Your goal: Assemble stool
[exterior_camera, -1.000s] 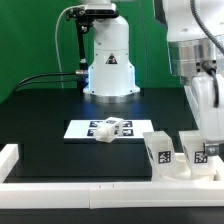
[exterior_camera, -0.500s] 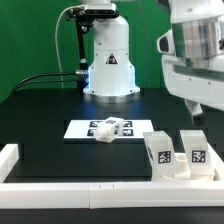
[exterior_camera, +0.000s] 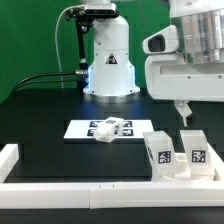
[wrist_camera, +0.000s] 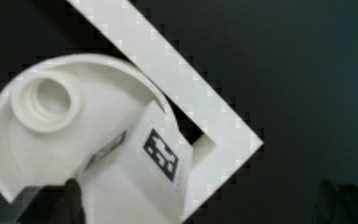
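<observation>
My gripper [exterior_camera: 185, 113] hangs open and empty high at the exterior view's right, above two white tagged stool parts [exterior_camera: 158, 150] [exterior_camera: 193, 148] that stand by the front rail. One short leg [exterior_camera: 110, 128] lies on the marker board [exterior_camera: 78, 129]. In the wrist view a rounded white stool part [wrist_camera: 69, 125] with a round hole and a square tag on its side lies against the rail's corner [wrist_camera: 229, 120]. My gripper [wrist_camera: 194, 205] shows there only as dark fingertips [wrist_camera: 43, 203], set far apart.
The robot's white base [exterior_camera: 108, 65] stands at the back middle. A long white edge rail [exterior_camera: 90, 186] runs along the front, with a side rail running back at the exterior view's left [exterior_camera: 8, 156]. Green backdrop behind.
My gripper has risen from low beside the right-hand tagged part to well above it. The stool parts and the leg on the marker board have not moved.
</observation>
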Available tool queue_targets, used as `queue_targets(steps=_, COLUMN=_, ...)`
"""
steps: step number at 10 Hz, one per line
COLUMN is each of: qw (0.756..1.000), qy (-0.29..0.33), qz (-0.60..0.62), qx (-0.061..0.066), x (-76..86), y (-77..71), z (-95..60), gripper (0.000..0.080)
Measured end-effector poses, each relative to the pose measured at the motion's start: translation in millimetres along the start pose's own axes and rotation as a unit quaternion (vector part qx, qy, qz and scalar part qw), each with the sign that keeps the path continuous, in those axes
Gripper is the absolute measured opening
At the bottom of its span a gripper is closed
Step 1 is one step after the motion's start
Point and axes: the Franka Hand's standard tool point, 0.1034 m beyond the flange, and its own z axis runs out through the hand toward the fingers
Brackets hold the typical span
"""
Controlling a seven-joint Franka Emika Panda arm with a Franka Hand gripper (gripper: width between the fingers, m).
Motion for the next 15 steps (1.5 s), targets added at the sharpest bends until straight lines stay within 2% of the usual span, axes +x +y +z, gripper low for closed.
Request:
queue_targets(steps=1, qw=0.994, qy=0.003, qz=-0.11, qx=-0.001, x=5.2, y=-1.7, z=-4.3, gripper=0.0649)
queue_targets(steps=2, qw=0.982, qy=-0.008, qz=-0.189, qx=-0.017, x=3.1, y=-2.3, z=-1.2, gripper=0.0649)
queue_targets(steps=3, qw=0.981, qy=0.006, qz=-0.194, qx=-0.012, x=5.9, y=-1.6, z=1.5, gripper=0.0649)
queue_targets(steps=6, qw=0.956, qy=0.005, qz=-0.294, qx=-0.02, x=8.0, y=2.7, z=1.7, gripper=0.0649)
queue_targets(steps=8, qw=0.866, qy=0.013, qz=-0.497, qx=-0.058, x=14.8, y=4.4, z=-0.8, gripper=0.0649)
queue_targets(steps=9, qw=0.814, qy=-0.01, qz=-0.575, qx=-0.077, x=13.4, y=7.1, z=2.0, gripper=0.0649)
queue_targets(steps=10, qw=0.775, qy=-0.028, qz=-0.625, qx=-0.089, x=12.1, y=5.3, z=6.4, gripper=0.0649)
queue_targets(steps=11, qw=0.772, qy=-0.006, qz=-0.63, qx=-0.088, x=16.6, y=1.8, z=4.6, gripper=0.0649)
queue_targets(steps=14, qw=0.718, qy=-0.017, qz=-0.689, qx=-0.093, x=18.1, y=8.0, z=6.3, gripper=0.0649)
queue_targets(steps=15, qw=0.701, qy=-0.036, qz=-0.706, qx=-0.095, x=12.1, y=13.5, z=14.1, gripper=0.0649)
